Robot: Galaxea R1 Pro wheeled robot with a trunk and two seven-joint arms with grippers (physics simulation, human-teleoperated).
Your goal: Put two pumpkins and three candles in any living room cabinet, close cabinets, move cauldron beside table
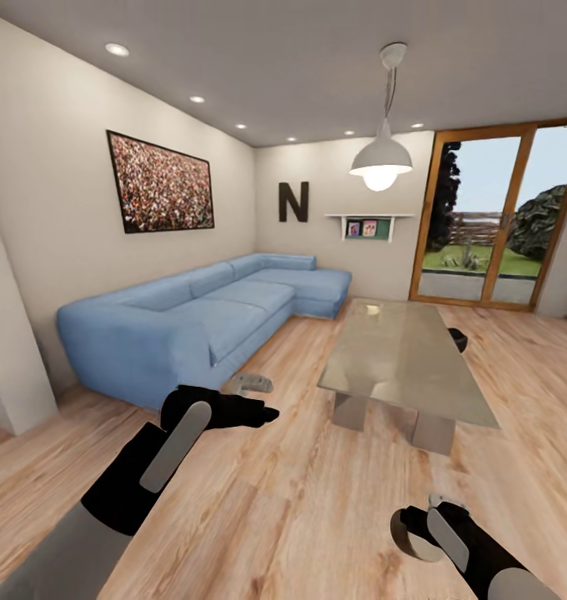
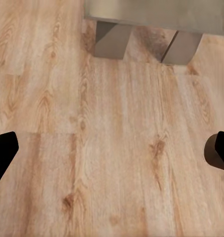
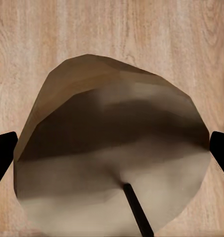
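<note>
head camera first: living room with plank floor (image 1: 300, 492), and the low table (image 1: 404, 354) with its pale glassy top serves as the landmark. the blue sofa (image 1: 192, 321) sits well to the table's left against the wall, glass doors (image 1: 500, 221) stand beyond its far end, and a small dark rounded thing (image 1: 458, 339) shows just past the table's right edge, perhaps the cauldron, too hidden to be sure. the left gripper (image 1: 254, 398) hovers between sofa and table, above the floor; the right gripper (image 1: 418, 533) hangs nearer the robot than the table's near end, something dark and round at its tip

left wrist camera: two black fingertips (image 2: 3, 153) set wide apart with bare floor between them, holding nothing; the table's grey wedge legs (image 2: 112, 39) lie ahead

right wrist camera: a stubby tan candle (image 3: 112, 158) with a black wick (image 3: 136, 212) sits between the black fingertips (image 3: 218, 148), seen from its wick end over the floor. the tips stand at either side of it and look clamped on its flanks, though actual contact is hidden

judgement on handling: the candle looks light, stiff and a bit waxy, so likely slippery under hard pads. a squeeze across the round side, near mid-height, seems safest; gripping near an end could let it pivot or squirt out during travel toward the cabinet
</note>
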